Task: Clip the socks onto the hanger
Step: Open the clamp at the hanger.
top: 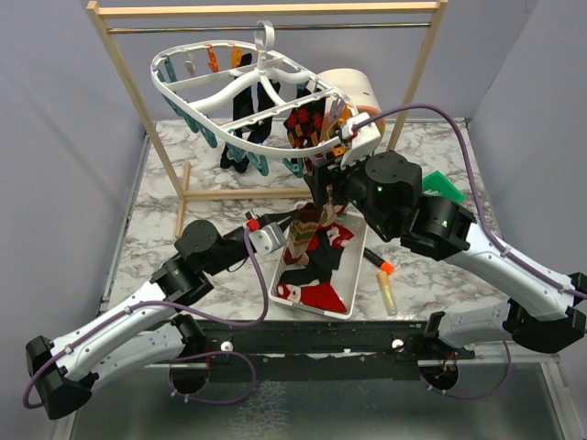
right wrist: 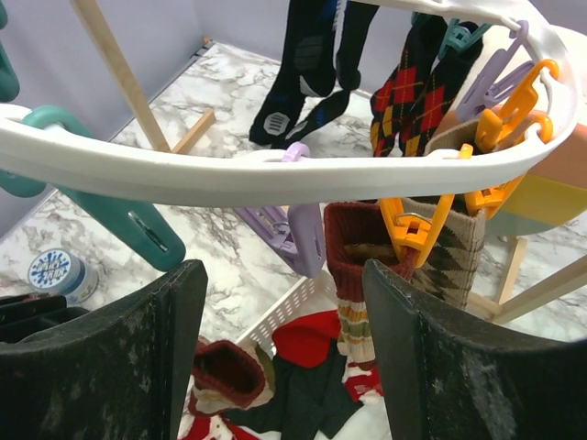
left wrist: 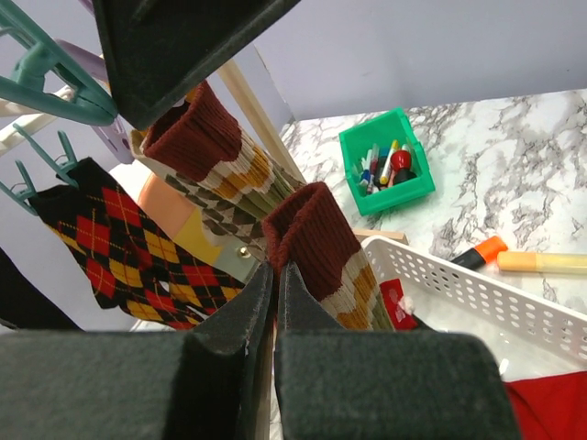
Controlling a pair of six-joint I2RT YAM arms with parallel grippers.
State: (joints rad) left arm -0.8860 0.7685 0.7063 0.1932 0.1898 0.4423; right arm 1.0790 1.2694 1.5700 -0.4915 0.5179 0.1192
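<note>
1. Left gripper (left wrist: 275, 275) was clamped shut on the tan sock (left wrist: 316, 234) cuff, lifted below the hanger (right wrist: 229, 174) at its 4 o'clock rim.
2. Right gripper (right wrist: 284, 312) was wide open, empty, beside the orange clip (right wrist: 415, 229).
3. I judged the cuff could miss the clip mouth and drop.

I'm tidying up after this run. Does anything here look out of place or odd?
An orange-capped marker and a yellow marker lie loose on the table beside the white basket, while the other pens sit in the green bin. Nothing looks spilled or damaged.
</note>
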